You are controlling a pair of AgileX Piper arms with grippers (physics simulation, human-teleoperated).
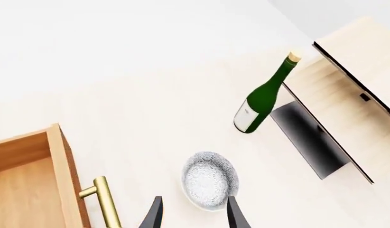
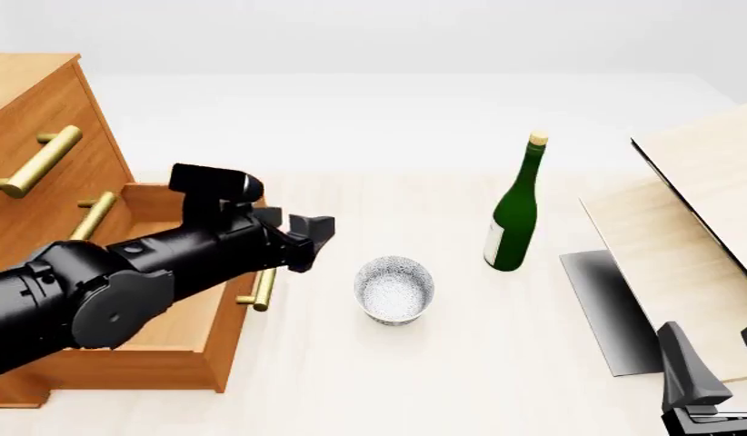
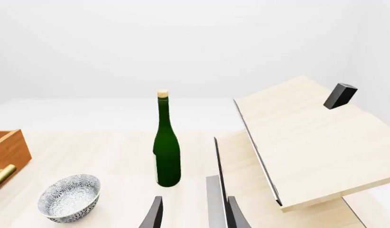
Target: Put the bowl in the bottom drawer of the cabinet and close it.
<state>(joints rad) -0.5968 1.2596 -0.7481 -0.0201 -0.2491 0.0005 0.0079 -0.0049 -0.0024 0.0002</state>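
The bowl (image 2: 394, 288), white with grey speckling, stands upright on the table just right of the open bottom drawer (image 2: 218, 341) of the cabinet (image 2: 40, 100). The drawer's brass handle (image 2: 262, 289) faces the bowl. My left gripper (image 2: 311, 238) hangs open above the table between drawer and bowl. In the left wrist view its fingers (image 1: 153, 214) are spread with nothing between them, and the bowl (image 1: 209, 179) lies just beyond the tips, beside the drawer (image 1: 30, 183). My right gripper (image 2: 717, 352) is open at the near right, far from the bowl (image 3: 69, 197).
A green wine bottle (image 2: 514, 213) with a cork stands upright behind and right of the bowl. Pale wooden boards (image 2: 701, 209) with a dark panel (image 2: 610, 309) beneath them fill the right side. Two shut upper drawers with brass handles (image 2: 36, 162) sit above the open one.
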